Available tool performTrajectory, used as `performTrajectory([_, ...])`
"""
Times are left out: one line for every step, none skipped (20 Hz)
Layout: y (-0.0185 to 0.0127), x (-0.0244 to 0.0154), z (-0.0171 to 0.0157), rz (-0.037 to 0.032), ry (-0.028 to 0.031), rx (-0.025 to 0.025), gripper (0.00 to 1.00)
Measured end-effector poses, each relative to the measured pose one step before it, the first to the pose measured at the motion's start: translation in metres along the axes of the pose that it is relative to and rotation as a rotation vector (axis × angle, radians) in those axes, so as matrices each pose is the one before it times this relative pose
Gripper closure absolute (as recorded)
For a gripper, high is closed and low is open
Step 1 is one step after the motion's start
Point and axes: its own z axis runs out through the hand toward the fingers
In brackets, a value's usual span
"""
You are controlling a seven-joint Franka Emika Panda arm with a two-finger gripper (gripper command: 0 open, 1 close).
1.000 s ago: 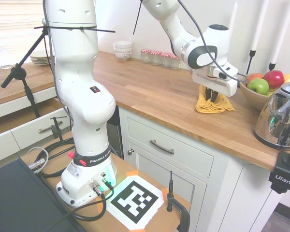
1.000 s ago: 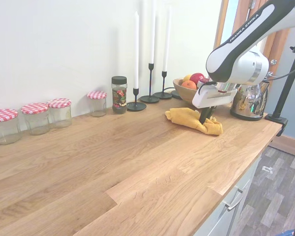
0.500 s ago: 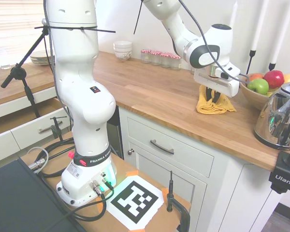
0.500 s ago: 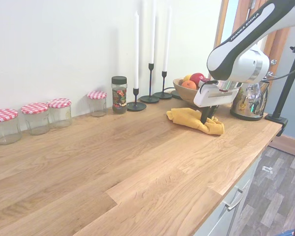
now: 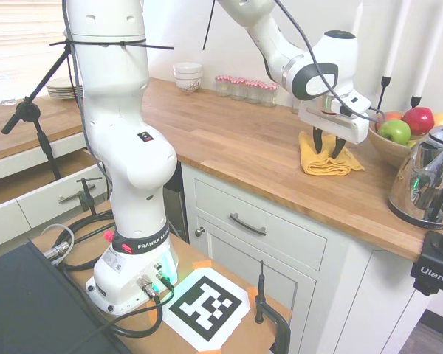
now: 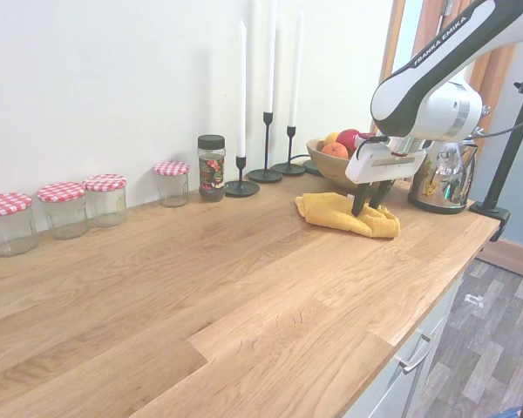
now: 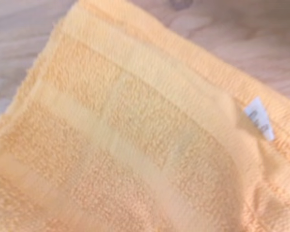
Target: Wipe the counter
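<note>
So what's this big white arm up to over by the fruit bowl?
It is set to wipe the wooden counter. Its gripper hangs just above a yellow cloth lying crumpled on the counter, fingers spread apart, not holding it. The cloth sits between the fruit bowl and the counter's front edge, near a kettle.

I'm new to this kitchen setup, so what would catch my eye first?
The white arm's pincer, jaws apart, stands over a crumpled yellow terry cloth on the long butcher-block wooden counter. Behind it sit a wooden bowl of fruit and a shiny steel kettle; red-checked-lidded glass jars line the wall.
</note>
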Motion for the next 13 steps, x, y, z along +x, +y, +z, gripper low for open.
performTrajectory([-0.00036, 0.00038, -0.00361, 0.00083, 0.00367, 0.00199, 0.0])
performTrajectory([-0.00032, 0.00037, -0.00371, 0.0009, 0.00386, 0.00083, 0.0])
performTrajectory([-0.00033, 0.00019, -0.0037, 0.00193, 0.00251, 0.001, 0.0])
performTrajectory([-0.00039, -0.00001, -0.00374, 0.00173, 0.00126, 0.0014, 0.0])
performTrajectory([-0.00058, 0.00005, -0.00386, 0.00109, 0.00325, 0.00137, 0.0])
performTrajectory([-0.00063, 0.0001, -0.00391, 0.00169, 0.00372, 0.00206, 0.0])
performTrajectory([-0.00049, -0.00008, -0.00375, 0.00142, 0.00113, 0.00263, 0.0])
performTrajectory([-0.00038, -0.00019, -0.00343, 0.0016, 0.00017, 0.00191, 0.0])
performTrajectory([-0.00041, -0.00006, -0.00322, 0.0017, 0.0016, 0.002, 0.0])
performTrajectory([-0.00032, -0.00014, -0.00288, 0.00101, 0.0009, 0.00106, 0.0])
performTrajectory([-0.00023, -0.0002, -0.00222, 0.00135, 0.00029, 0.00015, 0.0])
performTrajectory([-0.00016, -0.00022, -0.0015, 0.00245, -0.00041, 0.00002, 0.0])
performTrajectory([0.0, -0.00027, -0.001, 0.00561, -0.00144, -0.00095, 0.0])
